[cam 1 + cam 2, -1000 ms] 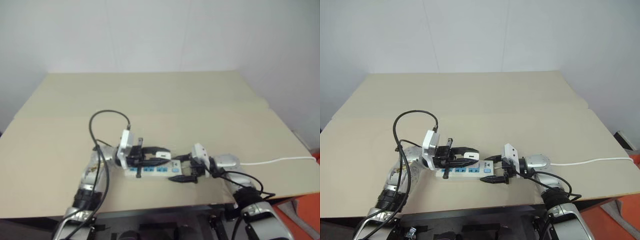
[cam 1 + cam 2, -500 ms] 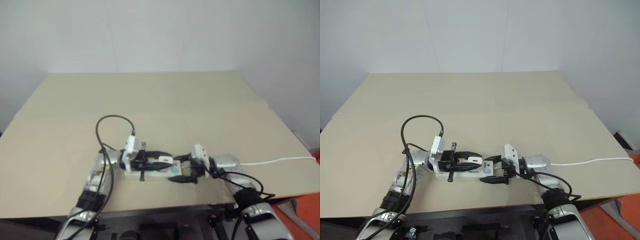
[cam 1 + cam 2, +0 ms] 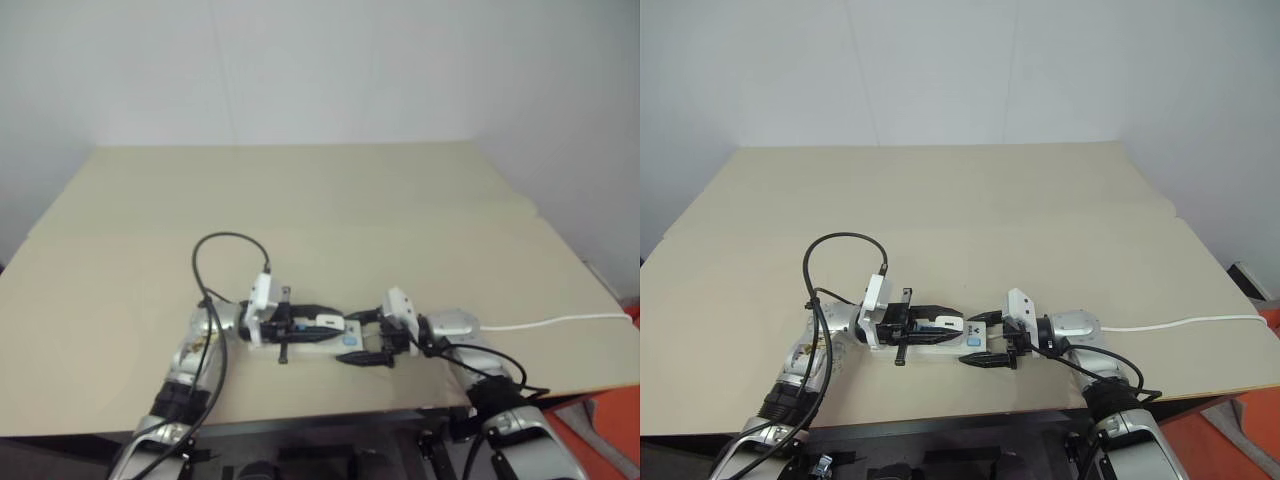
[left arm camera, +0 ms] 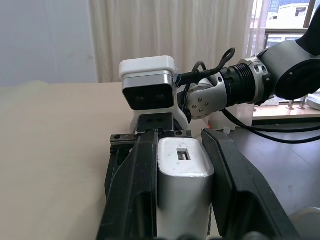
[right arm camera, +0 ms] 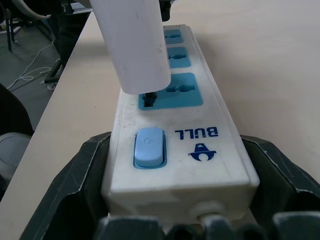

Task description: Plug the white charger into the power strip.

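Left gripper (image 3: pixel 940 318): clamped tight on the white charger (image 4: pixel 183 172), one black finger on each side of its body, pointing across the table toward the other arm.
Change: a second ago this arm held the charger raised above the strip; half a second ago it had come down, and it has sat there since (no visible drift between the last two looks).
White charger: its lower end stands over the blue socket nearest the switch, with dark prongs just entering the slots in the right wrist view; a thin gap between the body and the socket face suggests it is not fully seated.
Power strip (image 5: pixel 197 135): lying flat near the table's front edge, between the two arms, its white cord (image 3: pixel 1180 323) running off to the right.
Blue switch (image 5: pixel 149 147): at the strip's cord end, just beside the socket in use.
Right gripper (image 5: pixel 180 200): spread wide, its fingers bracketing the cord end of the strip on both sides (bracing it, by the look of it).
Meaning for the task: alignment looks done; what remains is likely a firm downward push.
Table (image 3: pixel 990 200): tan top.
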Tool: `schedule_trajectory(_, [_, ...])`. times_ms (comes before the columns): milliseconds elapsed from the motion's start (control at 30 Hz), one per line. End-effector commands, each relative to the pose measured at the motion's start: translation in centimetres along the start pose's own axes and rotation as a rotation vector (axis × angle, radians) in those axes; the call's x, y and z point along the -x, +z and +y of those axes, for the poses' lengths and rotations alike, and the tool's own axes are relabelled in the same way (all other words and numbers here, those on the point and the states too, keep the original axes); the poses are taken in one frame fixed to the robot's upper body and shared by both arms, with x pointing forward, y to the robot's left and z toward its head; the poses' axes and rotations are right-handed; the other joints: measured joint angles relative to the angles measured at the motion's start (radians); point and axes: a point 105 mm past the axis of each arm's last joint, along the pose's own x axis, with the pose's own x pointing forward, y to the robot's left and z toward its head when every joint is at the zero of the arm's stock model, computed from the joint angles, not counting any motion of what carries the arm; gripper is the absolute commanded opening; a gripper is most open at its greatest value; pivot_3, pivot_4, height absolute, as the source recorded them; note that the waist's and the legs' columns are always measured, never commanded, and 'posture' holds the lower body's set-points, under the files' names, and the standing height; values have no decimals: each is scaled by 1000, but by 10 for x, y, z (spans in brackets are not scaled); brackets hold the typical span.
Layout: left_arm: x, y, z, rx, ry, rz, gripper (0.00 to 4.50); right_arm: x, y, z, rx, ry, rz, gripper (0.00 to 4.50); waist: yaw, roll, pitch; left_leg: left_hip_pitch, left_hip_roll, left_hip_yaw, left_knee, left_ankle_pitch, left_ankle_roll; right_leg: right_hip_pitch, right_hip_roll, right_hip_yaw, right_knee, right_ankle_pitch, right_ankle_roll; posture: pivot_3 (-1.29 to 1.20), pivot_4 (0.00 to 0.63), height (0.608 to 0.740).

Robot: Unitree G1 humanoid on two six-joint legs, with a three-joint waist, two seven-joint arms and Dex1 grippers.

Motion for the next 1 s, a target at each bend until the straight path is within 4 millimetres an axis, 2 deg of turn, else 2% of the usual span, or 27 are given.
schedule_trajectory(33, [-1, 1, -1, -20, -7, -7, 1025, -2, 0, 4, 3, 16, 7, 3437, 0, 0, 0, 0, 0, 0, 0, 0, 0, 0, 0, 0, 0, 0, 0, 0, 150, 740])
schedule_trajectory(367, [-2, -3, -3, -28, -20, -9, 1025, -1, 0, 4, 2, 14, 6, 3437, 2, 0, 0, 0, 0, 0, 0, 0, 0, 0, 0, 0, 0, 0, 0, 0, 150, 740])
schedule_trajectory(1000, [25, -16, 4, -7, 43, 69, 1025, 1, -1, 4, -3, 20, 15, 3437, 0, 0, 0, 1, 0, 0, -1, 0, 0, 1, 0, 0, -1, 0, 0, 0, 150, 740])
